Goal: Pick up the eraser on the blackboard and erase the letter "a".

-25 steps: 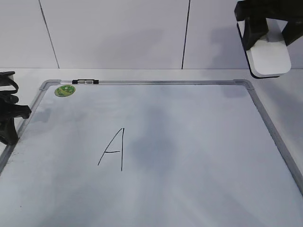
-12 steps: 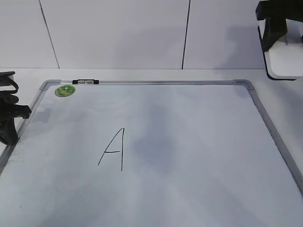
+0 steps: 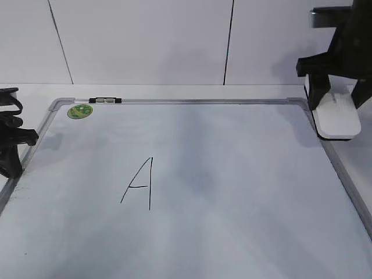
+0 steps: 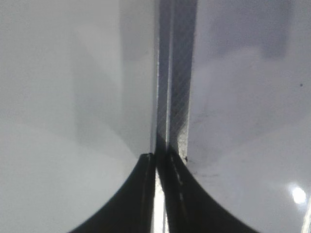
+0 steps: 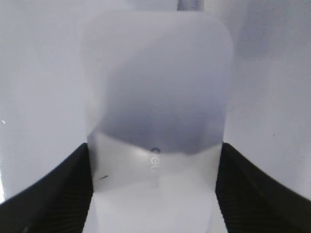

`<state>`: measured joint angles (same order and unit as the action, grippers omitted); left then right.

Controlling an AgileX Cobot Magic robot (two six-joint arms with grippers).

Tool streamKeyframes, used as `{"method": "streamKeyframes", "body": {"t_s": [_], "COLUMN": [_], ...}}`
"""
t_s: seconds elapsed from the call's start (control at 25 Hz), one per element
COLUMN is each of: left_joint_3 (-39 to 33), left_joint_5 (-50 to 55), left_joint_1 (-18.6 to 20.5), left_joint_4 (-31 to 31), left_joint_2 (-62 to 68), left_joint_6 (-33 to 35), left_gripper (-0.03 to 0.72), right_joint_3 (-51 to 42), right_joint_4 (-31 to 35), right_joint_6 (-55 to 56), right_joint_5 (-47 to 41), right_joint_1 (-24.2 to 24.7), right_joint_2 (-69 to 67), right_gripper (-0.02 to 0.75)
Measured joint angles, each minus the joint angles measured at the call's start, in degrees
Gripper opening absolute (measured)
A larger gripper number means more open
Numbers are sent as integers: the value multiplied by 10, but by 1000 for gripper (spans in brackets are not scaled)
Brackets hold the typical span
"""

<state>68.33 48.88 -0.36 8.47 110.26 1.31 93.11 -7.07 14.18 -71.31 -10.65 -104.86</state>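
The white eraser (image 3: 337, 119) is held between the jaws of my right gripper (image 3: 338, 100), low over the right frame of the blackboard (image 3: 244, 174) near its top right corner. In the right wrist view the eraser (image 5: 155, 97) fills the middle, and the gripper's (image 5: 153, 194) black fingers press both its sides. No small letter "a" shows on the board; only a tall capital "A" (image 3: 139, 183) is there. My left gripper (image 3: 9, 152) rests at the board's left edge, and its jaws (image 4: 159, 162) are shut and empty.
A round green sticker (image 3: 79, 111) and a black-silver clip (image 3: 104, 100) sit at the board's top left. The board's metal frame (image 4: 177, 73) runs straight ahead of the left jaws. A white panelled wall (image 3: 145, 40) stands behind the table.
My right gripper has carried the eraser from high at the upper right, first rightward, then down to the board's right frame. The left arm has not moved.
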Motion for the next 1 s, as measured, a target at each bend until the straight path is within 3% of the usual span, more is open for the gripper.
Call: {"method": "streamKeyframes", "body": {"t_s": [0.32,1.0], "left_joint_3": [0,0], "left_joint_5": [0,-1], "left_joint_1": [0,0], "left_joint_4": [0,1], "left_joint_2": [0,0], "left_joint_6": [0,1], "left_gripper": [38,41], "right_joint_3": [0,0], "right_joint_4": [33,44], "right_joint_6": [-27,-49], "right_joint_5": [3,11], "right_joint_1": [31,33], "right_joint_2": [-59,-129], "right_gripper": [565,565]}}
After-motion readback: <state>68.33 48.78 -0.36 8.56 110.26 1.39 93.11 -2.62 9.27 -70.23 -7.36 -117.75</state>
